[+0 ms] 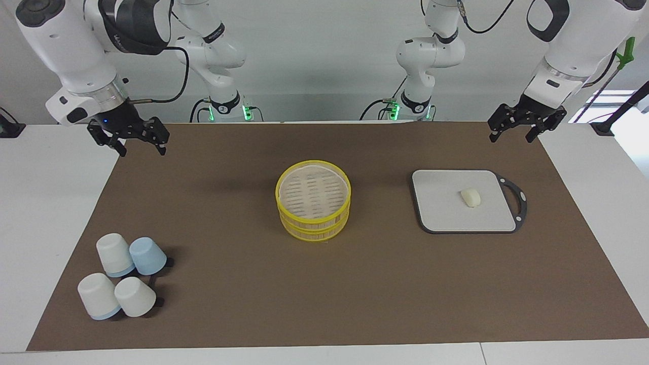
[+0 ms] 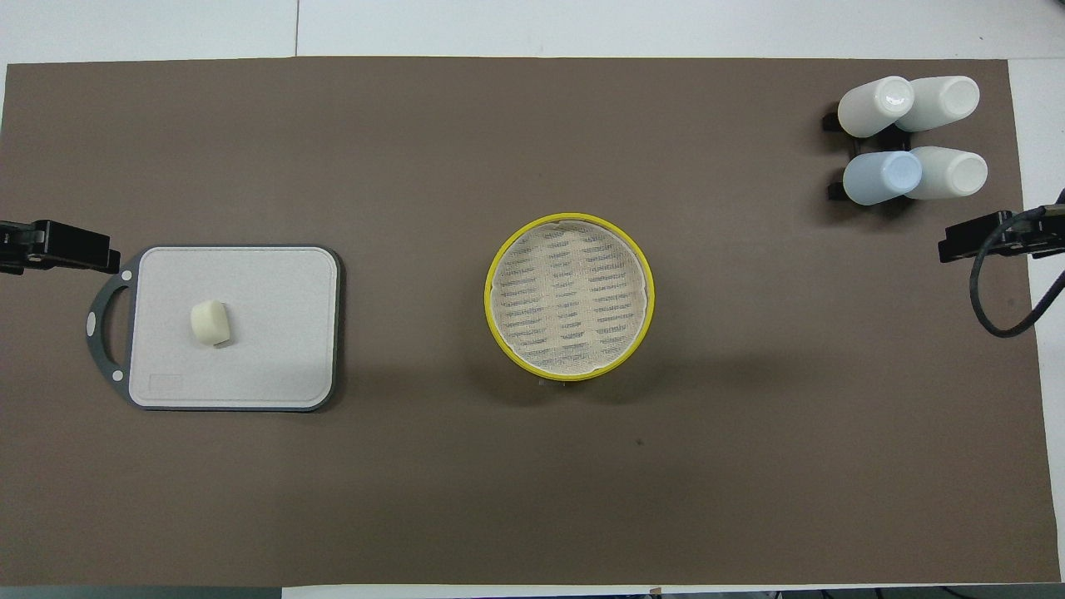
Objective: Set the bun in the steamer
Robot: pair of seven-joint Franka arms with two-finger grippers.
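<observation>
Ideally the left pincer (image 1: 527, 129), fingers apart and empty up over the table's edge by the grey board (image 1: 431, 213), drops straight onto the bun (image 1: 470, 197) lying mid-board, well apart from the steamer (image 1: 313, 200), and squeezes softly, while the right pincer (image 1: 129, 134), also apart, waits.

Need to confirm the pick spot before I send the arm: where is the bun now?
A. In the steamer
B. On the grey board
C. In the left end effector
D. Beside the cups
B: the bun lies on the grey board, toward the left arm's end; the steamer holds nothing.
</observation>
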